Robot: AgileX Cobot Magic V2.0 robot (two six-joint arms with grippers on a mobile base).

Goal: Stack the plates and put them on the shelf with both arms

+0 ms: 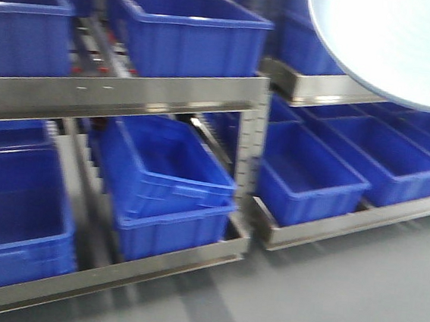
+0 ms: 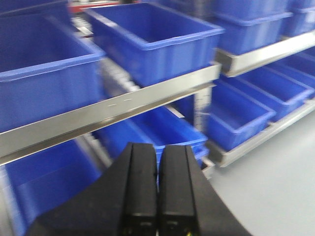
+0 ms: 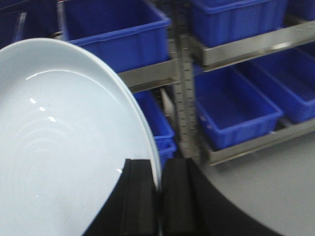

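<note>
A pale bluish-white plate (image 3: 64, 142) fills the left of the right wrist view. My right gripper (image 3: 158, 169) is shut on its rim, the rim pinched between the two black fingers. The same plate (image 1: 398, 42) shows in the front view at the upper right, held up in front of the shelves. I see one plate edge only and cannot tell if a second plate lies against it. My left gripper (image 2: 158, 152) is shut and holds nothing, its fingers pressed together, facing the metal shelf rail (image 2: 113, 110). Neither gripper shows in the front view.
Metal racks (image 1: 122, 95) hold several blue plastic bins (image 1: 186, 29) on upper and lower levels. A second rack (image 1: 346, 219) with more bins stands to the right. Grey floor (image 1: 339, 295) lies in front of the racks.
</note>
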